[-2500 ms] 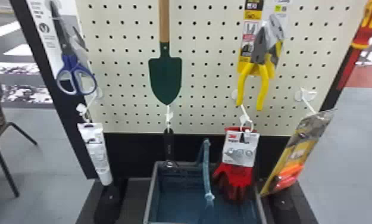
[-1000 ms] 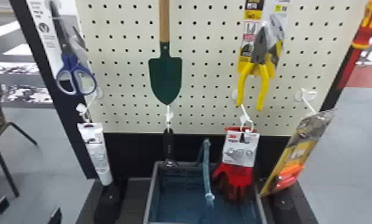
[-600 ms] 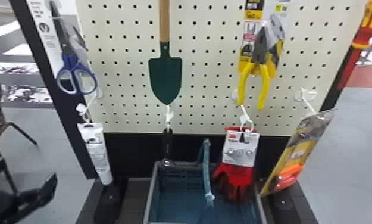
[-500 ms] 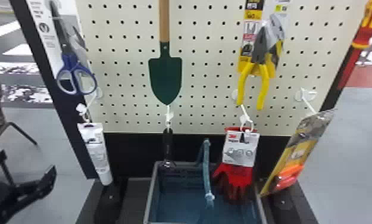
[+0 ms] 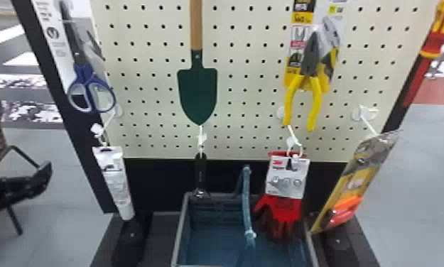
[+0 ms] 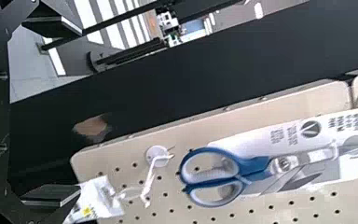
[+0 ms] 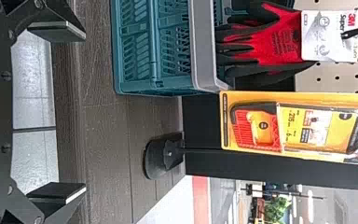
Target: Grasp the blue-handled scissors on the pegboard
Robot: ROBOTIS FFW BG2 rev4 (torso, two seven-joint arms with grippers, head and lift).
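Left claw (image 6: 77,112) is hanging fully released, fingers spread wide, nothing between them. We're watching it climb: 2.5 s ago it wasn't in the head view, and now it's coming up at that view's left edge, low down.

Scissors (image 5: 89,88) are hanging in their card pack at the top-left corner of the pegboard (image 5: 249,117), handles down. From the claw they're up and to the right, well apart. The left wrist view is already framing them ahead of the fingers, off-centre toward one finger. They're sitting where they were 2.5 s ago.

So we're reading this as approach under way, grasp not started. We're expecting the claw to need more lift and forward travel, then centring on the blue loops before clenching.

We're flagging the white hook (image 6: 156,156) and the tube (image 5: 114,181) hanging just below the handles, between claw and target: snag risk. The pack is also looking free to swing on contact.

Right claw (image 7: 77,112) is also released, parked low, facing the basket (image 7: 200,56) and gloves (image 7: 265,44).
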